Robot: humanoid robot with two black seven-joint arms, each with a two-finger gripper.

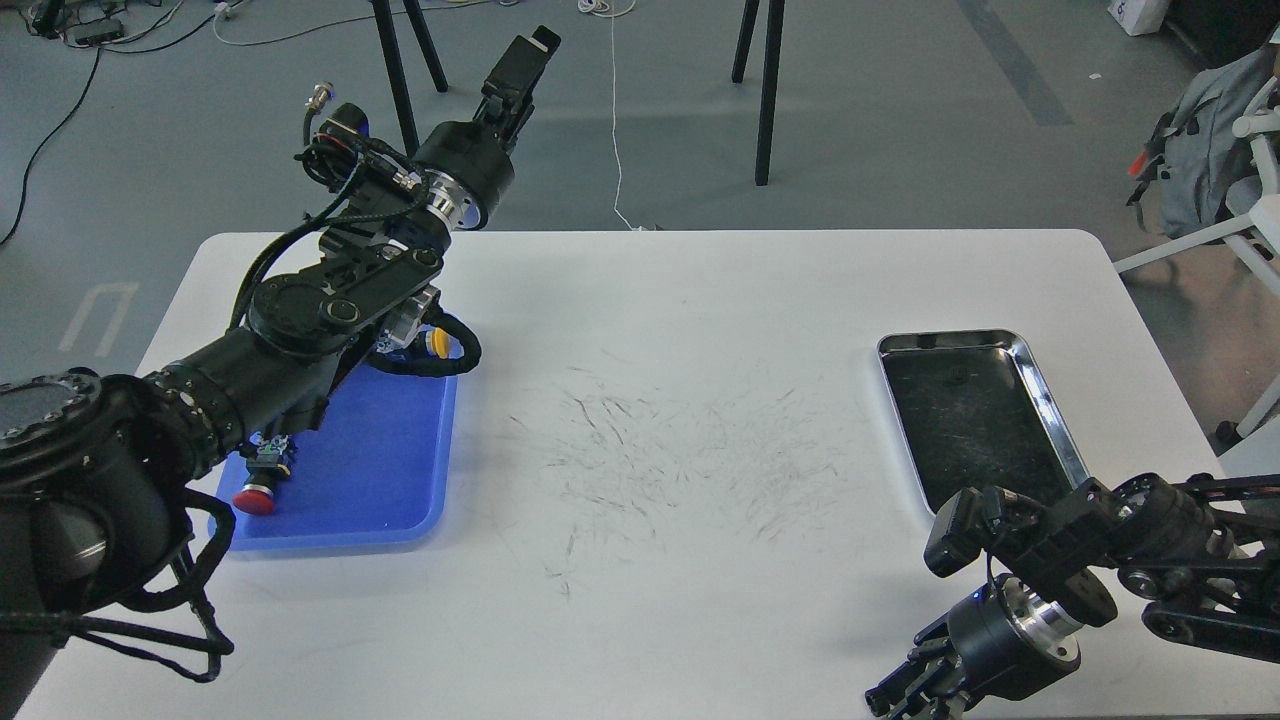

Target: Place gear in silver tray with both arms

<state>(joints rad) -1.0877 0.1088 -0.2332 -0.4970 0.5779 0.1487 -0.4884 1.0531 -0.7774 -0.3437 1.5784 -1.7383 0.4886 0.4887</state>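
The silver tray [1052,398] lies on the right of the white table [700,320], its dark scuffed bottom bare. No gear shows; it is hidden or out of view. My left gripper [523,62] is raised past the table's far edge, above the far end of the blue tray, and is seen edge-on, so its fingers cannot be told apart. My right gripper [908,692] hangs low at the table's near right edge, in front of the silver tray. The frame's bottom edge partly cuts it off, and it is too dark to read.
A blue plastic tray [400,470] sits on the left under my left arm, with a red-capped part [255,498] and a yellow part [437,343] in it. Dark scratches mark the table's middle. Stand legs [768,90] rise behind the table.
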